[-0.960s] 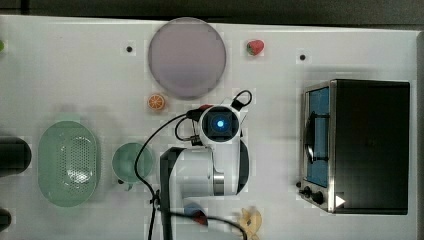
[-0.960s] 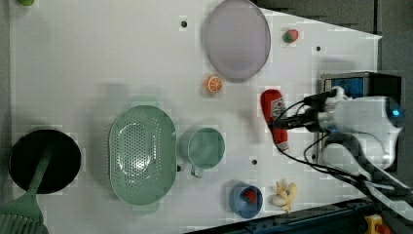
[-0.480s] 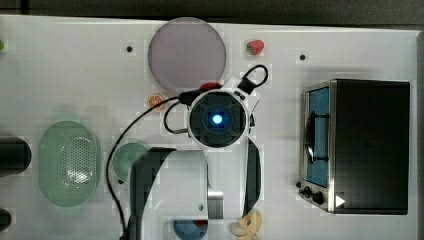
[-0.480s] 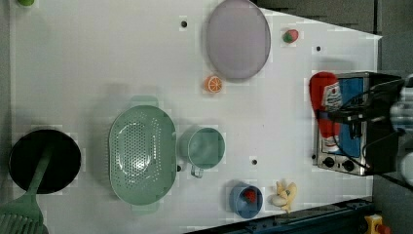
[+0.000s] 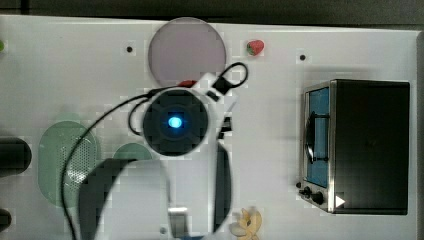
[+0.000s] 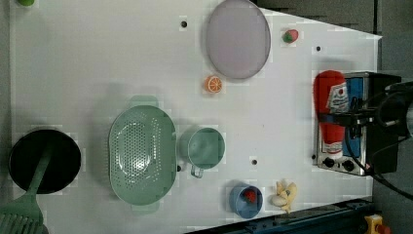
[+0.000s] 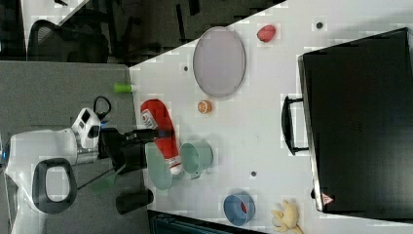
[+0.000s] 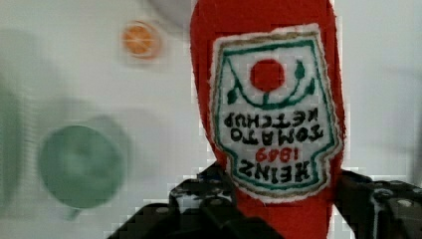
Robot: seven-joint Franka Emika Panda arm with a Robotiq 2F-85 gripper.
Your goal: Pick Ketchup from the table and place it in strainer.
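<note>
The ketchup (image 8: 268, 99) is a red plush bottle with a white Heinz label, and my gripper (image 8: 283, 209) is shut on its lower body, one dark finger on each side. It hangs in the air above the table. In the left view the ketchup (image 6: 331, 109) sits in front of the toaster oven with the gripper (image 6: 336, 118) across it. The right view has the ketchup (image 7: 158, 131) in the gripper (image 7: 156, 132) high in the air, not yet over the strainer (image 7: 158, 168). The pale green oval strainer (image 6: 141, 156) lies on the table beside the cup; from the top the strainer (image 5: 67, 160) is partly under my arm, and a red sliver of ketchup (image 5: 187, 82) peeks out.
Around the table are a green cup (image 6: 205, 147), a purple plate (image 6: 237, 38), an orange slice (image 6: 213, 84), a strawberry (image 6: 290, 35), a blue bowl (image 6: 246, 200), bananas (image 6: 285, 194), a toaster oven (image 5: 357, 145) and a black pan (image 6: 44, 161).
The ketchup has come up off the table in the gripper's hold. In the left view it moved to the right; in the top view my wrist looms larger and nearer.
</note>
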